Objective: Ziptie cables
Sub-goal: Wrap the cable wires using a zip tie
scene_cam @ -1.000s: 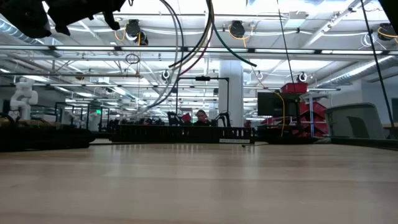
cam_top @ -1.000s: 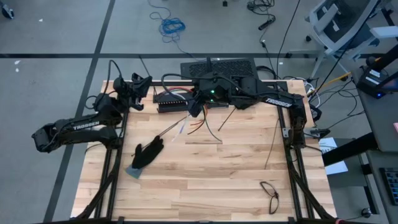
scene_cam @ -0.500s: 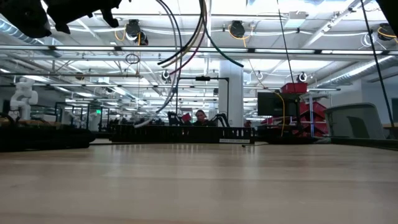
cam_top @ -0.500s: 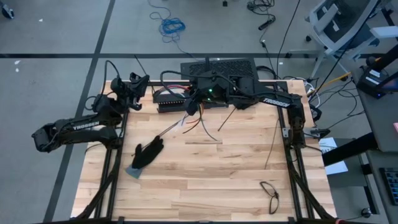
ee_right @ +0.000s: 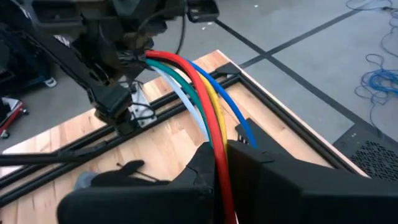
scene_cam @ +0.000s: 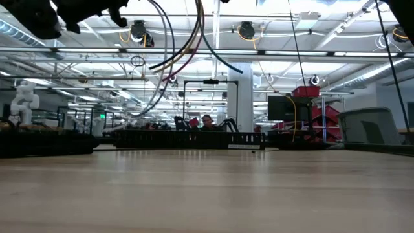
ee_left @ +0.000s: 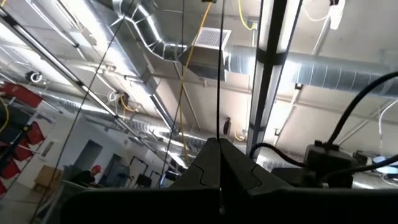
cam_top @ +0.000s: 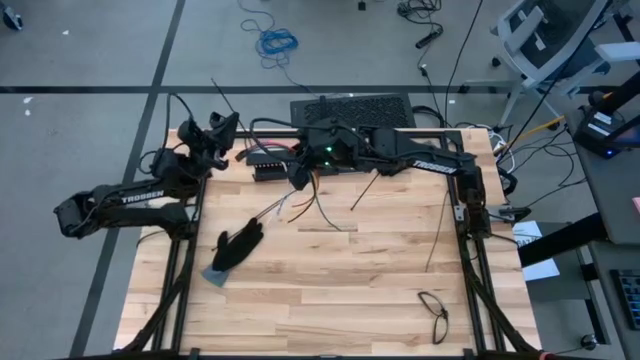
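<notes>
With my right hand (cam_top: pixel 298 176) clamped on the cables (ee_right: pixel 198 93) above the desk's far edge and my left hand (ee_left: pixel 220 163) closed on a ziptie (ee_left: pixel 219 68), I hold the bundle steady for threading.

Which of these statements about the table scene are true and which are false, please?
1. The right claw is shut on the bundle of thin coloured flexible cables. True.
2. The left claw is shut on a thin stiff black strip that stands up from its tip. True.
3. The black fabric glove lies at the table's right edge. False: it lies toward the left side of the wooden slatted table.
4. The dark-framed eyeglasses are held by the left claw. False: they lie on the table near its front right corner.
5. The cable bundle rests flat on the wood. False: in the low view it hangs above the table.
</notes>
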Available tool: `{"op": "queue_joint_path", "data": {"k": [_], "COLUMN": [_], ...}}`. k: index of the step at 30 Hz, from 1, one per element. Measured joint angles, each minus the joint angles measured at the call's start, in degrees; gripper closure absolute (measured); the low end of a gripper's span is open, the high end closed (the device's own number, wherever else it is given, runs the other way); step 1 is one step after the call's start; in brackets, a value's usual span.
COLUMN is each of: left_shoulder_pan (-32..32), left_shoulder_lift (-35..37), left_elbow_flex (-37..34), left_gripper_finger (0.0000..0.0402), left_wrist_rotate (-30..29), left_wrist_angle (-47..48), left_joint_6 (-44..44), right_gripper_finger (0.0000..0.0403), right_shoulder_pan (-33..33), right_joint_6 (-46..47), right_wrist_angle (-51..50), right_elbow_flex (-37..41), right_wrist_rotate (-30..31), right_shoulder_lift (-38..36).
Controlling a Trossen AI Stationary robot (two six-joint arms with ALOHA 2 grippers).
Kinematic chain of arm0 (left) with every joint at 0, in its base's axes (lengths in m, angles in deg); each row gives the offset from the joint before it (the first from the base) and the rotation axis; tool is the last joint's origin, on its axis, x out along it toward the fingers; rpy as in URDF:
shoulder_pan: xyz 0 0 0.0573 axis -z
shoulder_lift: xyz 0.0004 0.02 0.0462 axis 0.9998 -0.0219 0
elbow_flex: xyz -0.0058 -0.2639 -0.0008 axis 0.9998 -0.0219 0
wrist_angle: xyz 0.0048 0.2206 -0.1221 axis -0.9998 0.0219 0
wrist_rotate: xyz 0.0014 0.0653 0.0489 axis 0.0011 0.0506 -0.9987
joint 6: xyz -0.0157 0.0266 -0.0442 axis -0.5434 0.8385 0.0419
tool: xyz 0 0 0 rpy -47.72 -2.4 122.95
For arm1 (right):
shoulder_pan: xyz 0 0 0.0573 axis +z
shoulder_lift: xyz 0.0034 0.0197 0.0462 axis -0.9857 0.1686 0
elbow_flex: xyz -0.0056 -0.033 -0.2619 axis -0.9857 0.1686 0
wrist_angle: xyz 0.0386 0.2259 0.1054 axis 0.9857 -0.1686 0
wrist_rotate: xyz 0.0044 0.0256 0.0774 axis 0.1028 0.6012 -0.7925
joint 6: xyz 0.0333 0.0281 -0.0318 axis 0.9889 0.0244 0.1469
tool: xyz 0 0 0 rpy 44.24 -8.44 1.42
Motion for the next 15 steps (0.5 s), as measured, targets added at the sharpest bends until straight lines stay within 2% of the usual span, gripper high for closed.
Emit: {"op": "queue_joint_path", "data": {"k": [11, 15], "left_shoulder_pan": [4.7, 4.7], "left_shoulder_lift": [-9.1, -10.1], "left_elbow_flex": [4.7, 6.2], "left_gripper_finger": [0.0402, 0.0402], "left_wrist_rotate": [2.6, 1.2], "left_wrist_angle": [0.5, -0.1], "left_joint_6": [1.9, 3.1], "right_gripper_finger": [0.0391, 0.0391], "right_shoulder_pan": [-0.4, -0.4], "right_joint_6": [0.0, 0.4], "right_wrist_angle": [0.7, 0.6], "right_elbow_flex": [0.0, 0.0], "right_wrist_rotate": [-0.1, -1.4], "right_shoulder_lift": [0.1, 0.3]}}
